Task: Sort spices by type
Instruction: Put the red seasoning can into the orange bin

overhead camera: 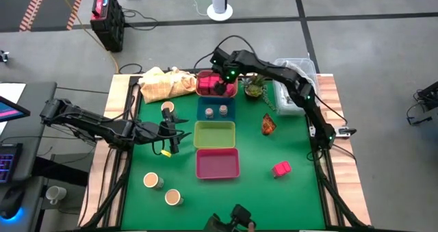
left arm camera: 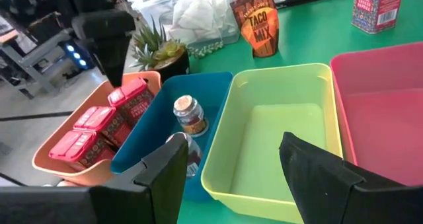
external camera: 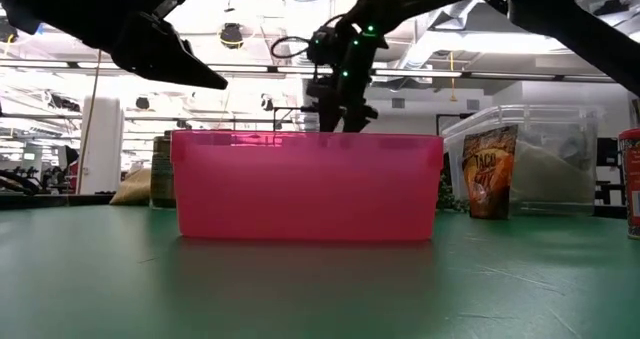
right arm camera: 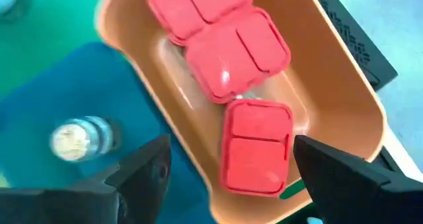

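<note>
The right claw [overhead camera: 220, 85] hangs over the orange rectangular tray [overhead camera: 232, 92] at the far end of the tray column, its fingers spread wide and holding nothing. Below it, three pink-red cube containers [right arm camera: 221, 49] lie packed in that tray, touching one another. The next tray toward the camera side is the blue rectangular tray [overhead camera: 215, 116], with two tiny grey shaker jars [overhead camera: 215, 111] standing inside it, side by side. After it come the empty-looking lime-yellow rectangular tray [overhead camera: 214, 134] and the pink rectangular tray [overhead camera: 217, 163].

The left claw [overhead camera: 171, 135] hovers above the green bench [overhead camera: 287, 198] just beside the lime-yellow tray, fingers half open and empty. A round tan-topped jar [overhead camera: 168, 109] stands near it, beside the blue tray. Two more tan-topped jars [overhead camera: 162, 189] stand close together near the bench's front left corner. The orange-brown crinkly packet [overhead camera: 268, 124] stands on the bench right of the trays, and a single pink-red cube [overhead camera: 281, 168] sits farther forward on that side. A small green potted plant [overhead camera: 254, 88] stands just beside the orange tray.
</note>
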